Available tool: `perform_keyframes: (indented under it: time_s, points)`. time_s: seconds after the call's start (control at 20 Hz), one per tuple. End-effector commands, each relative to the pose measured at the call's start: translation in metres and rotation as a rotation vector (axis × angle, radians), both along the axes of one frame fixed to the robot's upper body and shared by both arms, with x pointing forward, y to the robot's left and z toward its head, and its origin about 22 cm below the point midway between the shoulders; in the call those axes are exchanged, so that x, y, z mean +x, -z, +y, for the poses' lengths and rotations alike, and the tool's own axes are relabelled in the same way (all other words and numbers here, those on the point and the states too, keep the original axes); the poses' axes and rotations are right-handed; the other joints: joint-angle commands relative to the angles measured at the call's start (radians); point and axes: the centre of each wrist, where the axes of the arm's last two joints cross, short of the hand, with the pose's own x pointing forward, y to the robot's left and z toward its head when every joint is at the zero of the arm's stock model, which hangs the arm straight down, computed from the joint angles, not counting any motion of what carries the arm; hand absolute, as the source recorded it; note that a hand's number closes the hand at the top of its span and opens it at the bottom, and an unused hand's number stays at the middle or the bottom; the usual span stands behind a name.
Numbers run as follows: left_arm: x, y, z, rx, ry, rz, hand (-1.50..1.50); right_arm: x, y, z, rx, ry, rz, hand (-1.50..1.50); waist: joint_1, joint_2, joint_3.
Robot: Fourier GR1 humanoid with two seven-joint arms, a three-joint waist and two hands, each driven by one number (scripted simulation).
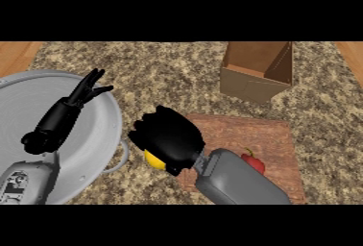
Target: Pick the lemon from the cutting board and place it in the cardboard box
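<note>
A yellow lemon (pixel 153 160) shows only as a sliver under my right hand (pixel 166 137), whose fingers curl round it at the left edge of the reddish-brown cutting board (pixel 248 132). Most of the lemon is hidden by the hand. The open cardboard box (pixel 257 69) stands at the back, up and to the right of the board. My left hand (pixel 86 91) rests open with fingers up, over the grey pan at the left.
A large grey pan (pixel 99 139) with a side handle fills the left side. A red pepper (pixel 254 161) lies on the board beside my right forearm. The granite counter (pixel 156 67) ends in wooden edges at both far corners.
</note>
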Motion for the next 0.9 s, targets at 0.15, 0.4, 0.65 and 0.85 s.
perform_keyframes:
  time_s: [0.15,0.4,0.65,0.85]
  points:
    - [0.0,-0.009,0.014,0.007,-0.011,-0.002,0.0,0.024,-0.055,-0.035,0.3,0.276,0.012,1.5,-0.006,-0.001,-0.001]
    - [0.001,-0.001,0.005,-0.001,0.002,0.02,0.0,0.052,-0.064,-0.062,0.395,0.466,0.026,1.5,-0.006,0.001,-0.001]
    - [0.0,0.0,0.0,-0.001,0.005,0.007,0.0,0.091,-0.082,-0.09,0.441,0.567,0.031,1.5,0.001,0.003,-0.001]
    - [-0.012,0.007,-0.009,0.004,0.03,0.026,0.0,0.131,-0.105,-0.118,0.407,0.635,-0.001,1.5,0.013,0.005,-0.001]
